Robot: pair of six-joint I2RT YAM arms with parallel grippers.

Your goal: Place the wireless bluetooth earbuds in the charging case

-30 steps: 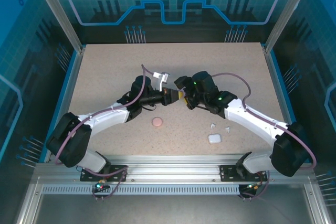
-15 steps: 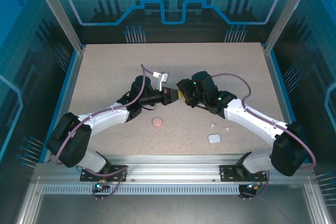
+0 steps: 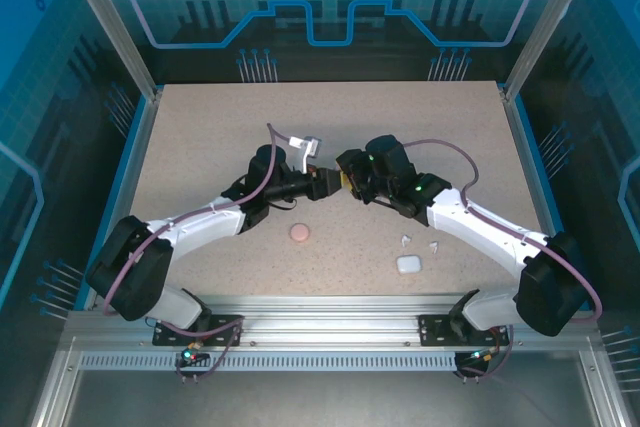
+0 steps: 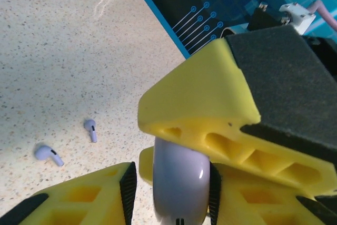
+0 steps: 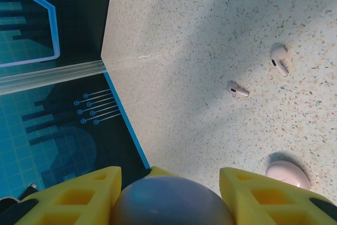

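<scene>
Both arms reach in over the table [image 3: 200, 127], tips nose to nose at mid-table. The left end effector [image 3: 324, 183] and right end effector [image 3: 344, 183] meet on the purple case [image 4: 181, 183], which is held up off the surface between them. Right end effector: clamped on the purple case. The right wrist view has the rounded shell wedged between both yellow fingers [image 5: 79, 198], with contact on each side. Left end effector: jaws parted a bit wider than the case. In the left wrist view one dark pad is against the shell and there is a sliver of gap at the other pad, so it is open and not gripping. In that same view the right arm's yellow fingers cross over the top of the case. Can't tell if the purple case lid is up or down. The earbuds lie loose on the table. Two purple earbuds [image 4: 48, 154] lie flat, near each other but not touching. Two pale pink earbuds [image 5: 279, 58] lie apart from each other, beyond the pink case [image 5: 287, 175], which sits closed on the table. In the top view the pink case is front-center, just ahead of the left forearm. The white case [image 3: 408, 264] is front-right beside the right arm. Two white earbuds [image 3: 405, 240] lie just behind it, close together and clear of it.
</scene>
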